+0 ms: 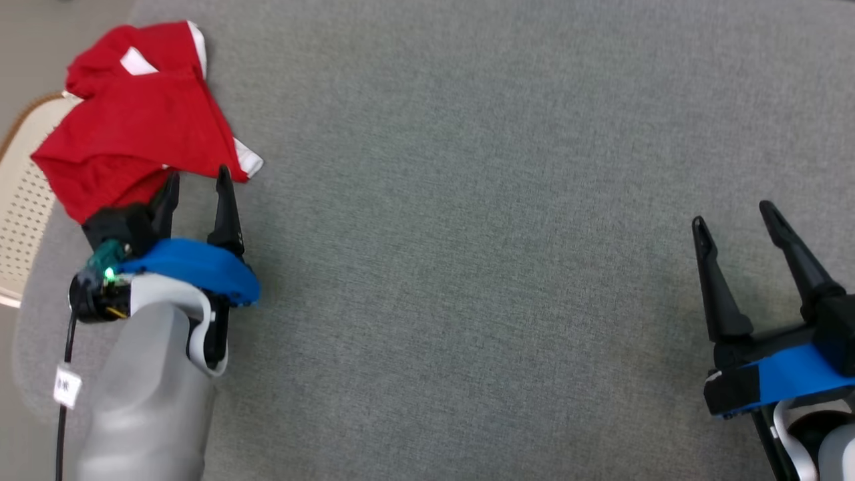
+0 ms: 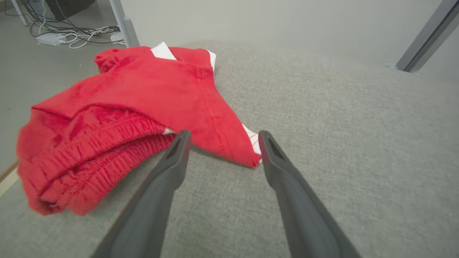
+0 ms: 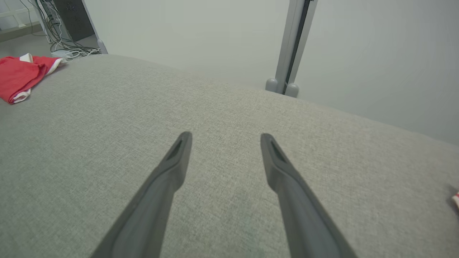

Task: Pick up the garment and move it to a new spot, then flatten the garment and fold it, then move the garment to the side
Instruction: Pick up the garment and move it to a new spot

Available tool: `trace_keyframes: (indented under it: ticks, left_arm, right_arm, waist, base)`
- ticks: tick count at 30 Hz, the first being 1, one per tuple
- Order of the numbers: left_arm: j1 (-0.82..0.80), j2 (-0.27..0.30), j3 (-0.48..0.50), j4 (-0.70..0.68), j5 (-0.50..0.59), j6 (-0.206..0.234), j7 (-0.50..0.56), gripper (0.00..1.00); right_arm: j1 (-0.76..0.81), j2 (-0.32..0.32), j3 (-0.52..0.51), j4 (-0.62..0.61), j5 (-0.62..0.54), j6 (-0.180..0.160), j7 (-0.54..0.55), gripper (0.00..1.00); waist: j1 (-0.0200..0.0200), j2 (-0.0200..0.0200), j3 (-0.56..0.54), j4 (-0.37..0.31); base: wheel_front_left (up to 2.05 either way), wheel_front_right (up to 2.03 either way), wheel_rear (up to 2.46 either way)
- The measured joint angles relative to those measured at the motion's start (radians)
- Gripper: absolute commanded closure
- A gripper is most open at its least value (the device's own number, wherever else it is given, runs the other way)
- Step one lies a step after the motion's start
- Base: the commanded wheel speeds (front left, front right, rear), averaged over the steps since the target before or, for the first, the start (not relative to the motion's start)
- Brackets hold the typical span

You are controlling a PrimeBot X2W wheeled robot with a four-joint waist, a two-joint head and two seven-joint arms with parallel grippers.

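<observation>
A grey woven surface [image 1: 467,234] spreads wide. Beyond its far edge are a pale floor, a grey post [image 3: 292,46] and tangled cables [image 2: 71,34]. A red garment [image 1: 133,127] with white trim lies crumpled at the far left corner — gathered waistband facing near, one side over the edge. The left gripper [image 1: 195,177] is spread wide and empty, its tips just beside the garment's near edge. The right gripper [image 1: 731,212] — also spread and empty — is over the surface at the right, well apart from the garment.
</observation>
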Motion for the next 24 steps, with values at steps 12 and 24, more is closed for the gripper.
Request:
trace_keyframes:
  ticks: [12, 24]
  left_arm:
    - [-0.279, 0.013, -0.015, 0.397, -0.079, -0.050, 0.092, 0.13]
    - [-0.210, 0.070, 0.004, 0.367, -0.086, -0.032, 0.000, 1.00]
  right_arm:
    - [-0.055, -0.010, 0.003, -0.006, -0.003, 0.000, 0.001, 0.00]
    - [-0.052, 0.019, -0.002, 0.050, 0.003, 0.000, -0.090, 0.00]
  waist:
    - [-0.0004, -0.0005, 0.090, -0.043]
    - [-0.0003, -0.0004, -0.036, -0.060]
  base:
    - [0.00, 0.00, 0.00]
    - [0.00, 0.00, 0.00]
